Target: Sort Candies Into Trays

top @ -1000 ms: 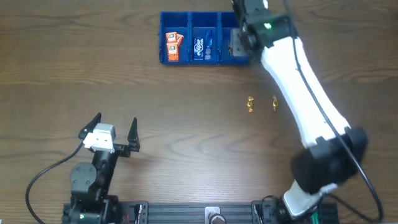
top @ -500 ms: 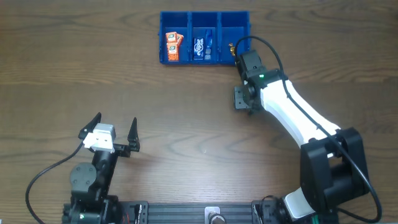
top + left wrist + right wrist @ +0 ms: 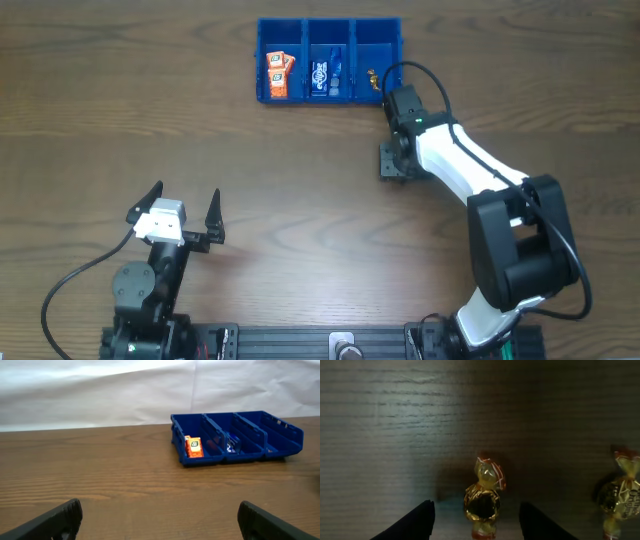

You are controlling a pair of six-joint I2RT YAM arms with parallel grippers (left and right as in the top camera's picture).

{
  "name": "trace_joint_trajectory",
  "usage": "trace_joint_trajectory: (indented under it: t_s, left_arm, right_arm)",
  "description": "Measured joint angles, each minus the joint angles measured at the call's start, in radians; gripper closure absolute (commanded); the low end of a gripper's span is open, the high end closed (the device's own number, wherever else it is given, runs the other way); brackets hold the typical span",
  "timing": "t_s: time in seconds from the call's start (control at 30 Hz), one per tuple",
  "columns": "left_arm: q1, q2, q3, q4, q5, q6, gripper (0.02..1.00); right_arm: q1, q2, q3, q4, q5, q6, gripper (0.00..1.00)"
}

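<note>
Dropped from the tray (image 3: 300, 100), our right gripper (image 3: 476, 519) straddles a gold candy (image 3: 482, 502), fingers apart; off-centre closing could flick it away.

The right arm (image 3: 468, 172) is white with black joints. The left arm (image 3: 160, 276) looks mostly black, with a cable (image 3: 75, 277).

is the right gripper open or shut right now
Open: the right gripper has its fingers apart, one either side of a gold candy on the table.
</note>
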Motion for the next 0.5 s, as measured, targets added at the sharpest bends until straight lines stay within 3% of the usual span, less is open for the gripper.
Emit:
trace_joint_trajectory:
  t_s: [0.23,0.5]
  left_arm:
    - [0.0,0.0,0.0,0.0,0.0,0.0,0.023]
    - [0.0,0.0,0.0,0.0,0.0,0.0,0.02]
  right_arm:
    - [-0.008,0.001,0.0,0.006,0.0,0.0,0.461]
    - [-0.011,0.018,0.0,0.023,-0.002,0.001,0.588]
